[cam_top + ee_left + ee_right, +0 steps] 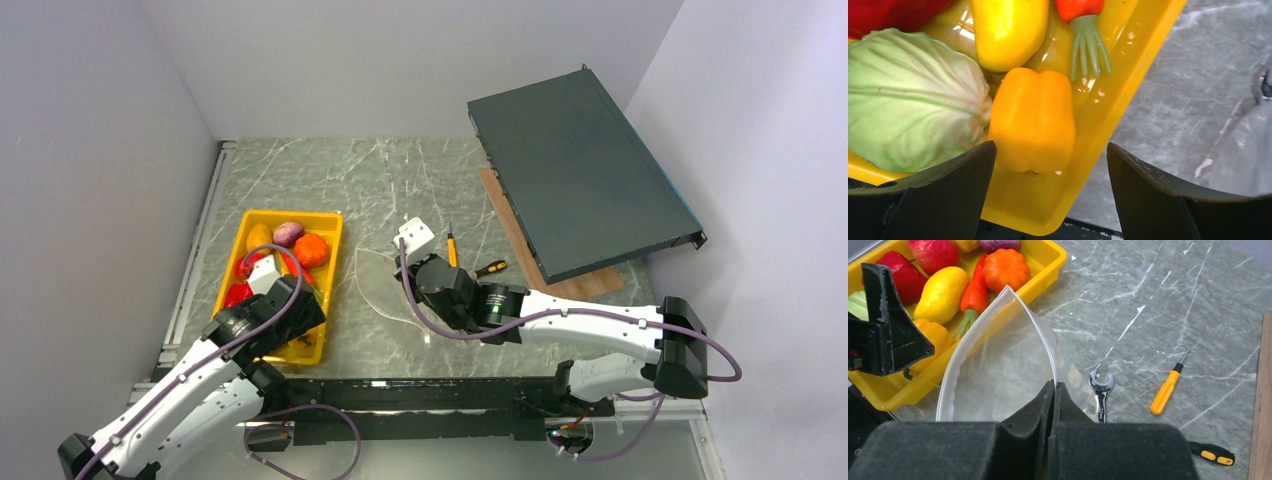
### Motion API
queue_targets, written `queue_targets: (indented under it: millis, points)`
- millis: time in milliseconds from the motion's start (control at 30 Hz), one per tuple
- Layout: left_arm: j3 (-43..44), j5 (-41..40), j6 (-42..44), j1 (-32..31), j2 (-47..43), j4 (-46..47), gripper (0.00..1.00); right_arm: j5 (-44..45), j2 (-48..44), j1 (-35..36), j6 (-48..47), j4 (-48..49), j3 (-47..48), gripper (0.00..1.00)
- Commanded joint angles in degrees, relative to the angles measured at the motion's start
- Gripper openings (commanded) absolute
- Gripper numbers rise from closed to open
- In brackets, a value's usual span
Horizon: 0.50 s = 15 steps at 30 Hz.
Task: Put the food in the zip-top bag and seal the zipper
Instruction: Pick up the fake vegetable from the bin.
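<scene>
The food lies in a yellow tray at the left. My left gripper is open and empty, low over the tray's near right corner. An orange-yellow pepper sits just beyond the gap between its jaws. Beside the pepper are a green cabbage, a yellow piece and a carrot. My right gripper is shut on the zipper of the clear zip-top bag. It holds the bag's mouth open next to the tray. Nothing shows inside the bag.
A steel wrench lies partly under the bag's right side. An orange screwdriver and a black-and-yellow one lie further right. A dark flat case rests on a wooden board at the back right. Walls close in both sides.
</scene>
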Motion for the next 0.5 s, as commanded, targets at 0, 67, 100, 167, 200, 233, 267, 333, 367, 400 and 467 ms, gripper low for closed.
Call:
queue_targets:
  millis: [0,67,100,167,200,233,267,333,367,400,467]
  points:
    - [0.11,-2.27,-2.48,-0.17,4.71,0.32,0.88,-0.04,-1.74,0.28,0.17,1.53,-0.55,0.00]
    - [0.19,-2.82,-3.94,-0.14,6.82,-0.71,0.89,-0.29,-1.45,0.37,0.25,1.48,-0.53,0.00]
    - [0.07,-2.94,-4.33,-0.14,7.65,-0.95,0.89,-0.39,-1.29,0.33,0.26,1.41,-0.47,0.00]
    - [-0.59,-2.99,-4.65,-0.13,9.07,-0.45,0.89,-0.60,-1.08,0.33,0.31,1.47,-0.46,0.00]
    - [-1.11,-2.87,-4.63,-0.10,9.61,0.12,0.89,-0.71,-1.07,0.33,0.35,1.56,-0.58,0.00]
    - [-1.58,-2.59,-4.62,-0.11,9.93,0.75,0.88,-0.85,-1.03,0.28,0.29,1.69,-0.63,0.00]
    - [-1.97,-2.26,-4.45,-0.08,9.94,1.38,0.87,-0.91,-1.09,0.33,0.37,1.67,-0.64,0.00]
    - [-2.62,-1.92,-4.50,-0.20,9.35,2.00,0.83,-0.92,-1.13,0.37,0.41,1.68,-0.72,0.00]
    - [-2.88,-1.93,-4.37,-0.16,8.88,2.16,0.81,-0.96,-1.18,0.31,0.42,1.63,-0.80,0.00]
    - [-3.03,-2.17,-4.30,-0.20,8.32,2.08,0.78,-0.94,-1.21,0.32,0.49,1.60,-0.86,0.00]
    - [-2.80,-2.88,-4.43,-0.09,6.94,1.24,0.68,-0.95,-1.41,0.34,0.55,1.77,-1.10,0.00]
